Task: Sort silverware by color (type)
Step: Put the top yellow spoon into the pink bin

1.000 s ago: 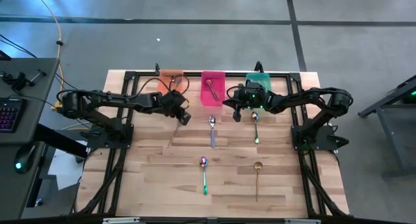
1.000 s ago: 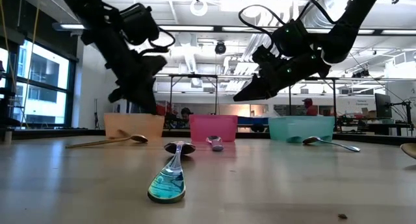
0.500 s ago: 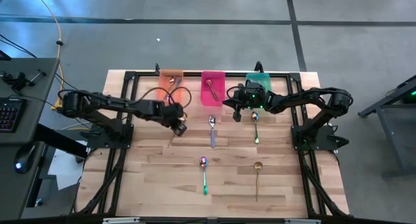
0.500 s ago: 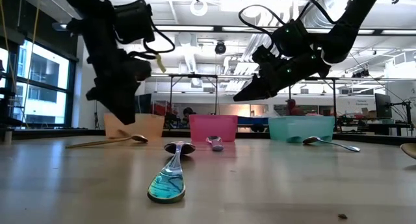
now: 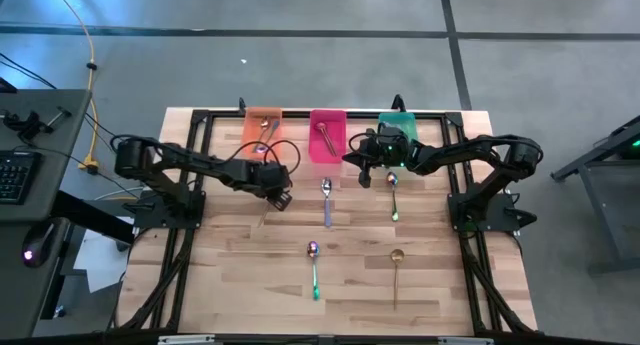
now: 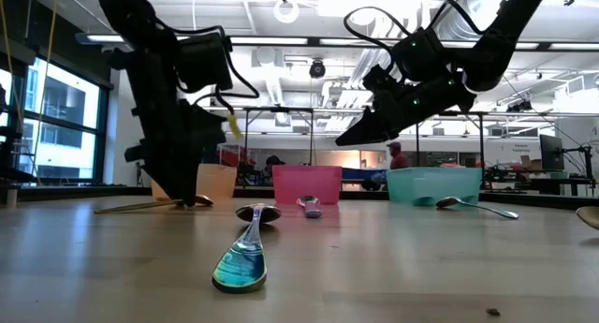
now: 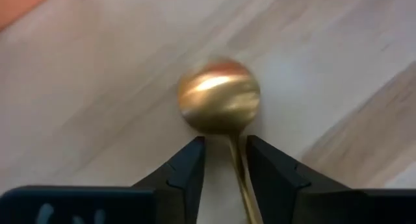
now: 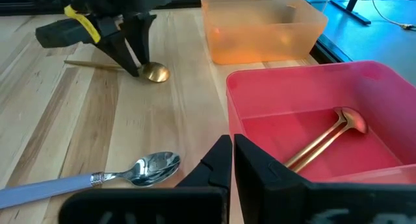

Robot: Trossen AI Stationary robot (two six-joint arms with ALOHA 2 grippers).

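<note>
Left end effector (image 5: pixel 281 197) now down astride the gold spoon (image 7: pixel 221 107).

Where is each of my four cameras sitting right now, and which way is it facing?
High: overhead, looking straight down; both arms and the table show.
Low: table height, looking level toward the three bins; both arms hang in from above.
Left wrist: looks down past the left gripper, its fingers straddling the gold spoon.
Right wrist: looks past the right gripper over the pink bin.
Shared: the right wrist view also shows that gold spoon.
</note>
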